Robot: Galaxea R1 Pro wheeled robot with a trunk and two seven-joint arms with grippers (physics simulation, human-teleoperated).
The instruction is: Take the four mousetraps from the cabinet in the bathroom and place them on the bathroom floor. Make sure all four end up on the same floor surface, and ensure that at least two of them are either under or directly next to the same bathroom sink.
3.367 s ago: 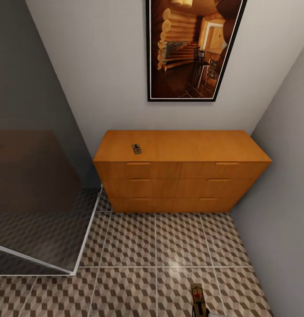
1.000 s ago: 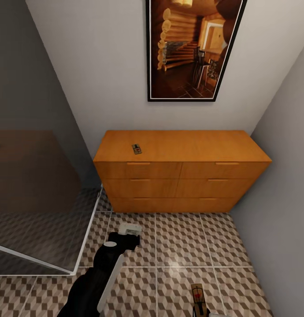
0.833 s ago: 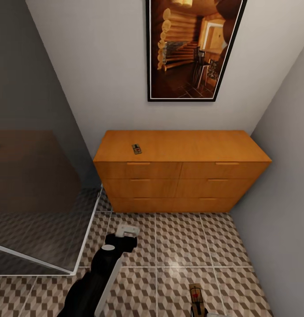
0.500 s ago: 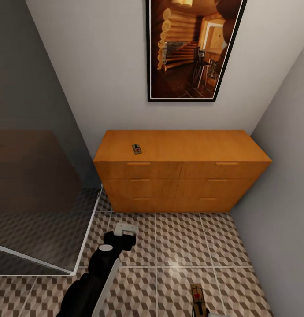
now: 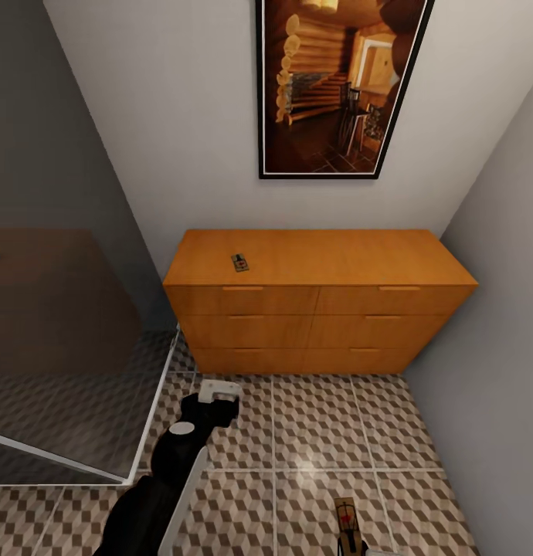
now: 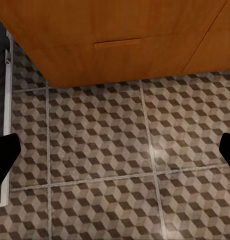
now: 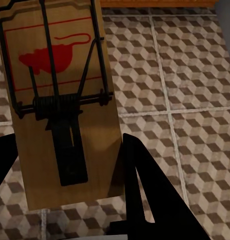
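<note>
Patterned bathroom floor of cube-print tiles fills the foreground, bounded by a glass shower panel on the left and a grey wall on the right. Nearest the camera, the right gripper pinches a held mousetrap by its near end, dark fingers closed against both edges of the board; the same trap appears at the lower edge of the head view, above the tiles. The left gripper hangs over the floor before the cabinet, its fingertips spread wide apart with bare tiles between them; the head view shows it just short of the lowest drawer. Beyond stands the cabinet, drawers closed. A second mousetrap lies on its top surface, left of centre. A framed picture hangs on the wall above.
</note>
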